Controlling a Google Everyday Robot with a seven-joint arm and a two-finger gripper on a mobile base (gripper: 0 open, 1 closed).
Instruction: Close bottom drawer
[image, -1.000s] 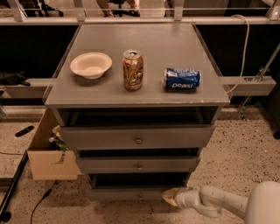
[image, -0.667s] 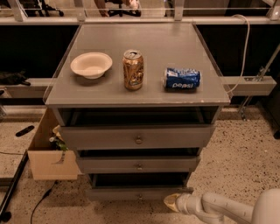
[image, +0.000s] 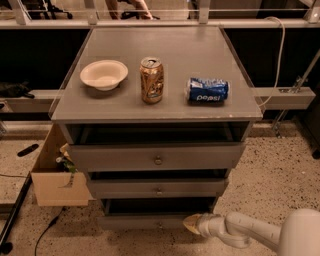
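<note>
Down low, the tool (image: 193, 223) sits beside the bottom drawer (image: 145, 221), grip unclear; blue can (image: 208, 90) reads "pepsi".

Before bottom drawer (image: 140, 221) — jaws, rightward

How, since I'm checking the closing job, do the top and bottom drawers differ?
The top drawer has a tall, wide front; the bottom drawer has a slim, narrower one. The top drawer is uppermost; the bottom drawer is lowest, with the gripper at its right end. Both are grey, round-knobbed and pulled out, showing dark interiors.
</note>
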